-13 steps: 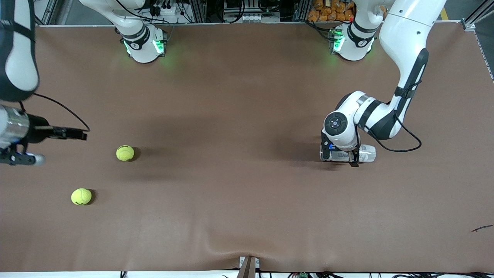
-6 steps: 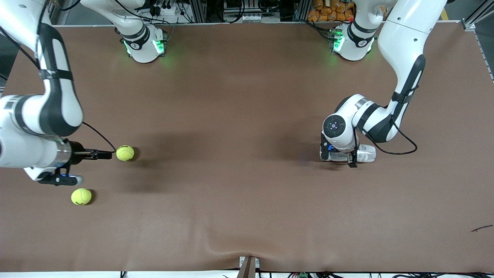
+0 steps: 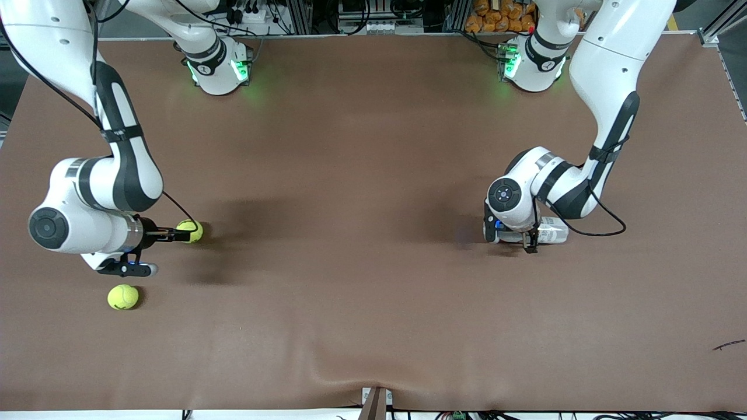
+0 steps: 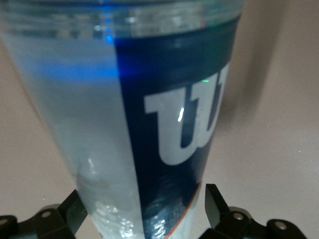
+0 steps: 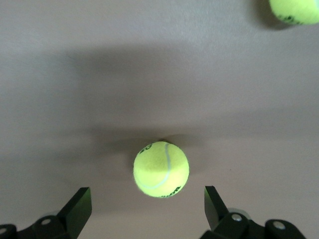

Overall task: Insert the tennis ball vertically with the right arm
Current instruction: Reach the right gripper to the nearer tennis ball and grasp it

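A yellow tennis ball (image 3: 196, 228) lies on the brown table toward the right arm's end. My right gripper (image 3: 184, 234) is still well above it and open. In the right wrist view the ball (image 5: 161, 169) sits ahead of the gripper (image 5: 147, 209), centred between the two spread fingers and apart from both. A clear tube with a blue label (image 3: 551, 232) lies on its side toward the left arm's end. My left gripper (image 3: 511, 238) is down over it, open. In the left wrist view the tube (image 4: 149, 99) lies between the gripper's (image 4: 144, 211) fingers.
A second tennis ball (image 3: 123, 297) lies nearer to the front camera than the first; it also shows in the right wrist view (image 5: 294, 10). A small dark scrap (image 3: 728, 345) lies near the table's front edge at the left arm's end.
My right arm has swung in from the table's end, bringing its open gripper high over the tennis ball. My left gripper has settled slightly lower over the tube.
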Robot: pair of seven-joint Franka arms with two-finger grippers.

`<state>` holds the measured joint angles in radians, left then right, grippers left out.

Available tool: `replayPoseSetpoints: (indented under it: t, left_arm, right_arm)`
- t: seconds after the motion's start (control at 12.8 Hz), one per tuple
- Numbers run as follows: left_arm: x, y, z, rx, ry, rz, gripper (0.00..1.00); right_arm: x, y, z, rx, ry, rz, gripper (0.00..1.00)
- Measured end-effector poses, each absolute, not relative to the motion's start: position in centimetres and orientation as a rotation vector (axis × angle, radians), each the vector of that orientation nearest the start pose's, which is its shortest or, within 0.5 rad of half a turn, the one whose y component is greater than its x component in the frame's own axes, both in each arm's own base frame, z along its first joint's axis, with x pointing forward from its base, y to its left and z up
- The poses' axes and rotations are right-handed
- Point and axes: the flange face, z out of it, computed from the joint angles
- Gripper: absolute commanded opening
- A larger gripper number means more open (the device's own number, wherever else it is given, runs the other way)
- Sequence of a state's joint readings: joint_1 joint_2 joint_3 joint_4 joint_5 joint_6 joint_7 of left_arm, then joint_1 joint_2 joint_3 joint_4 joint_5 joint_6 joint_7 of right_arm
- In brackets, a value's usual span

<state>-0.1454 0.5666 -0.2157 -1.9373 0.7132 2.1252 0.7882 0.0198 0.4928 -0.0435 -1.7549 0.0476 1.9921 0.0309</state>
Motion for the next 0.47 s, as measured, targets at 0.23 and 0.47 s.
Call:
replayPoseSetpoints:
  t: [0.23, 0.47]
  left_arm:
    - [55.9, -17.9, 17.4, -1.896, 1.998, 0.568, 0.69]
    - [56.0, -18.0, 17.5, -1.893, 1.998, 0.565, 0.68]
  right_arm:
    - [62.4, -1.2, 22.7, -3.086, 0.127, 0.49, 1.0]
    - [62.0, -1.3, 18.9, -3.087, 0.13, 0.511, 1.0]
